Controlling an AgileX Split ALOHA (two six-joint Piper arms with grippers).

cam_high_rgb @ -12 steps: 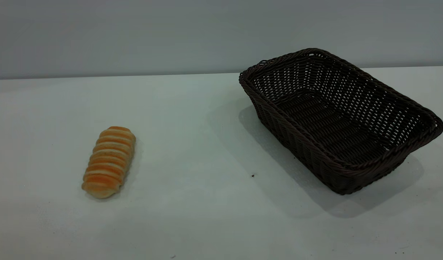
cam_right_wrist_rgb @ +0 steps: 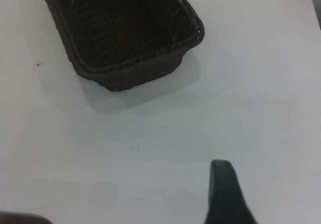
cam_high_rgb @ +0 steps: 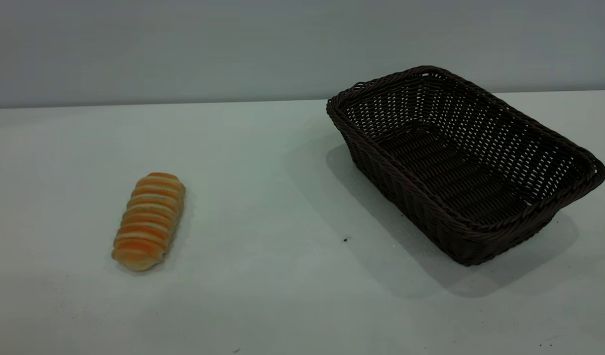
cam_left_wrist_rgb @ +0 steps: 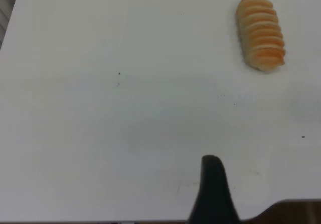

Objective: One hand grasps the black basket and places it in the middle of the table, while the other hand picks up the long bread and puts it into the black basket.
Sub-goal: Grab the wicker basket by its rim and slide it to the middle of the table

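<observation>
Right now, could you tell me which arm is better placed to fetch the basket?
Probably the right: the basket sits on the table's right side and shows only in the right wrist view, while the bread lies on the left.

From my station the exterior view is evenly, softly lit, rather dim toward the lower corners. The black basket point(cam_high_rgb: 460, 162) throws a broad soft shadow onto the counter point(cam_high_rgb: 282, 276) toward the lower part of the frame and to its left, so the light comes from above and behind. The long bread point(cam_high_rgb: 149, 221) casts only a faint shadow at its right. Both wrist views look brighter and washed out, and the dark finger point(cam_left_wrist_rgb: 213, 194) at each lower edge is blurred.
</observation>
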